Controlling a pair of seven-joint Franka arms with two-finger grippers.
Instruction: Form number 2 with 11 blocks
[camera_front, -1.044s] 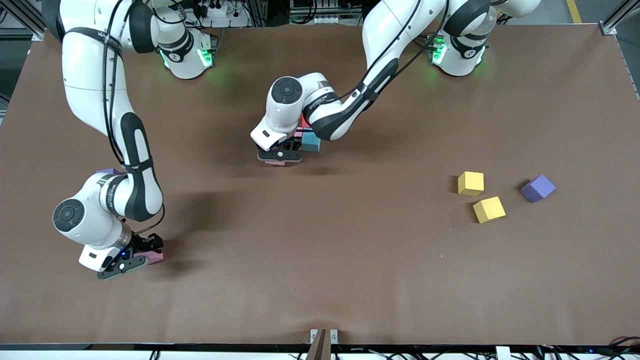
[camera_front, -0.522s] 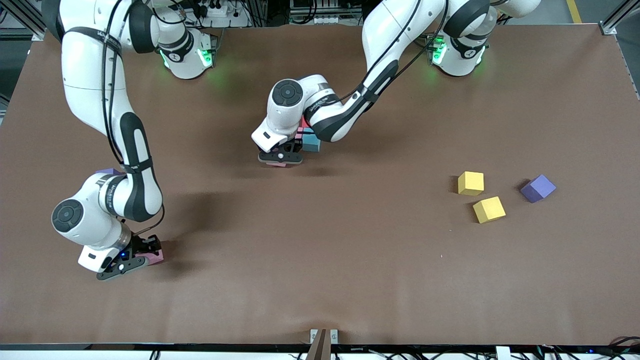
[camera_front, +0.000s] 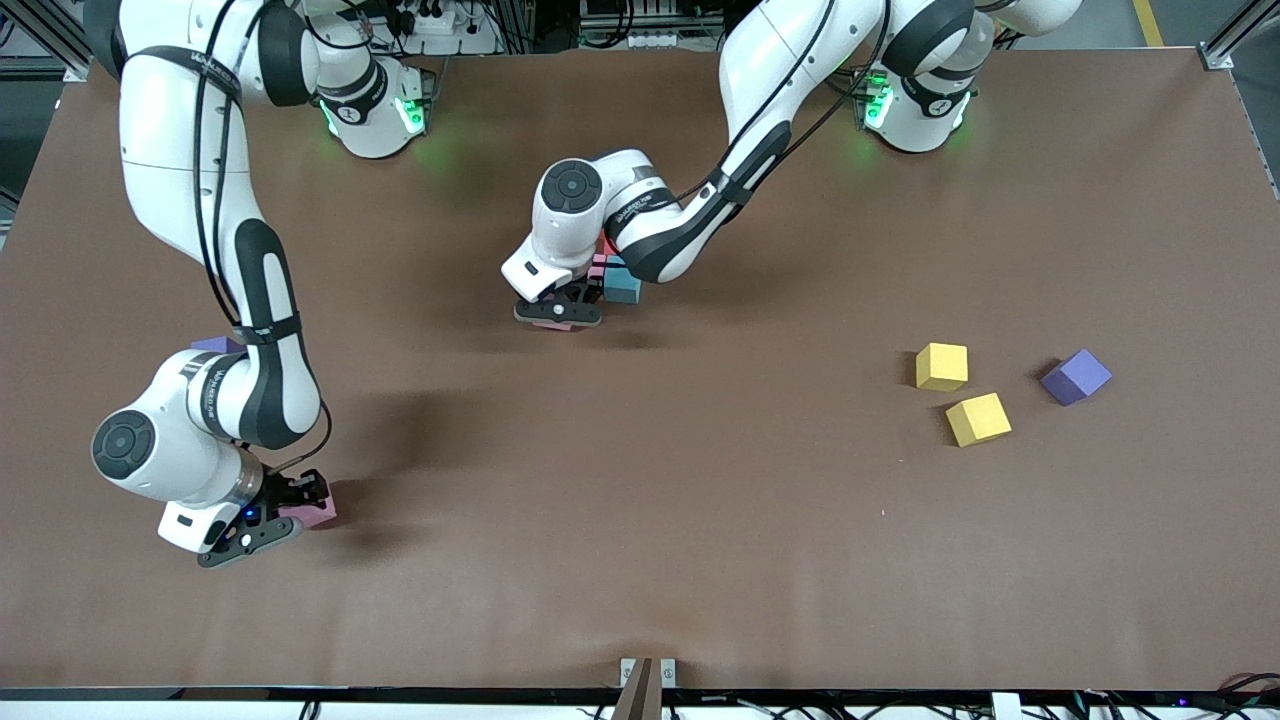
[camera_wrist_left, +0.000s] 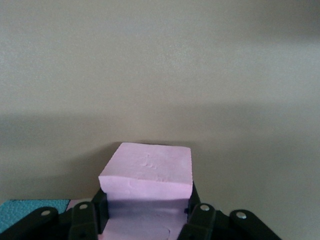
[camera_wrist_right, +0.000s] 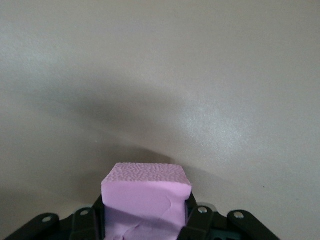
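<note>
My left gripper is low at the table's middle, shut on a pink block. It is beside a small cluster of a light blue block, a pink one and a crimson one, mostly hidden under the left arm. The light blue block also shows in the left wrist view. My right gripper is low near the front camera at the right arm's end, shut on another pink block, which fills its jaws in the right wrist view. The number 2 is not recognisable.
Two yellow cubes and a purple cube lie loose toward the left arm's end. Another purple cube peeks out from under the right forearm.
The right arm's elbow has swung slightly outward and its pink block shifted a little. The left gripper has stayed almost still with its pink block.
</note>
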